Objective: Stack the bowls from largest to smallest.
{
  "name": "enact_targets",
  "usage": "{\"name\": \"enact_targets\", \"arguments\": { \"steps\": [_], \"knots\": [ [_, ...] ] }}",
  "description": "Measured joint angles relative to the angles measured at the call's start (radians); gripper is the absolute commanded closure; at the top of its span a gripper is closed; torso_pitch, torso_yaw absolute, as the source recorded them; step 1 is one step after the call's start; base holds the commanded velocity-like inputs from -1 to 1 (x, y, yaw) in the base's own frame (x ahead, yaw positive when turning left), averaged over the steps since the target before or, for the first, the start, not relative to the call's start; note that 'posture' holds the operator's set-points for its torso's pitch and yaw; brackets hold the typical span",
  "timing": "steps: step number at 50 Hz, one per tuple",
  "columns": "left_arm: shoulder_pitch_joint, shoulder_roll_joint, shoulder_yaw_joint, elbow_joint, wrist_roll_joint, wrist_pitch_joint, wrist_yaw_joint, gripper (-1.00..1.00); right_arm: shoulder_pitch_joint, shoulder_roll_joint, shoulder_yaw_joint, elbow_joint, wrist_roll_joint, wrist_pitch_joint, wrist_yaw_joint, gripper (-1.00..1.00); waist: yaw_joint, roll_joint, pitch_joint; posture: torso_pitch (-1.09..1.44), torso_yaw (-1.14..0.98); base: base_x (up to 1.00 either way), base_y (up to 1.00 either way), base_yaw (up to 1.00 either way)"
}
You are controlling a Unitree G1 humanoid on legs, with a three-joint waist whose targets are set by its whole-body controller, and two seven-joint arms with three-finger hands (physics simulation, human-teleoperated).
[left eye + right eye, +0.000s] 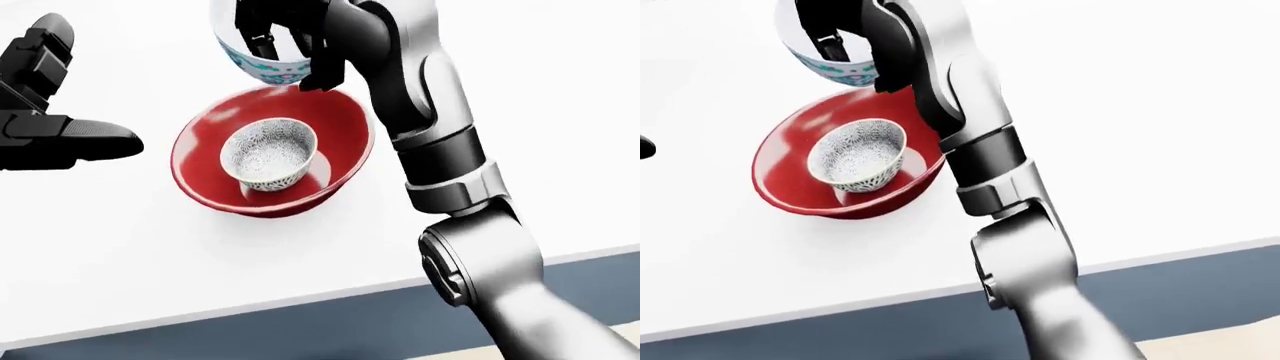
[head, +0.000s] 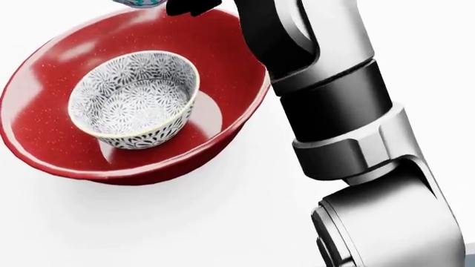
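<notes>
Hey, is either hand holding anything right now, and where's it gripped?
The right hand holds the small teal-patterned bowl by its rim, above the red bowl. The left hand holds nothing.

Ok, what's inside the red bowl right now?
The red bowl holds one black-and-white patterned bowl, upright on its floor and empty. The teal cup, gripped by the right hand, hangs above the rim, not inside. The floor under the patterned bowl is hidden.
</notes>
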Motion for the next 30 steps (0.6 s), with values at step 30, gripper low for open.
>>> {"name": "enact_targets", "arguments": {
  "steps": [30],
  "knots": [
    [0.007,-0.007,0.002,-0.004,0.004,-0.003,-0.003,-1.0,0.19,0.079,0.05,-0.25,0.032,-0.068,0.245,1.0,-0.011,0.01,-0.007,0.0,0.0,0.0,0.0,0.0]
  ]
}}
